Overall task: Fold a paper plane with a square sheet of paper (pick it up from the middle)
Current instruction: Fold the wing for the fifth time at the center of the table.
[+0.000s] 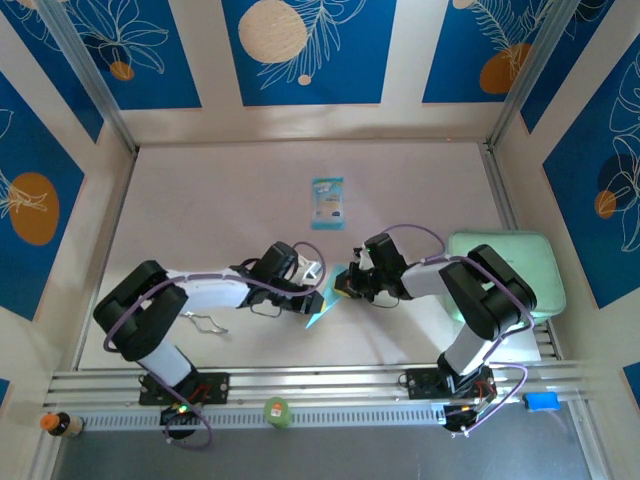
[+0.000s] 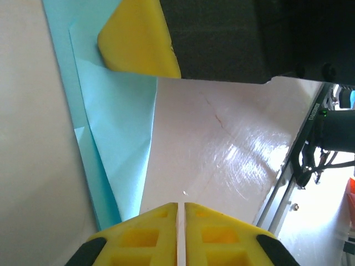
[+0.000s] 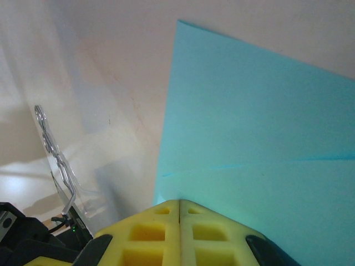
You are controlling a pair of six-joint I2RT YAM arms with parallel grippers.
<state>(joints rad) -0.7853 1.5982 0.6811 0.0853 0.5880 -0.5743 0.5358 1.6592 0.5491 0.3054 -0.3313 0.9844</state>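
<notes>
Left gripper [image 2: 178, 208]: fingers closed to a hairline slit, nothing visible between them, tips just beside the square sheet of paper [image 2: 119, 138]. The sheet lay part-folded at mid-table, between the arms. Right gripper [image 3: 179, 203]: fingers pressed together, apparently pinching the sheet's edge. Judgement: right should anchor the sheet while left presses flat along the crease.
</notes>
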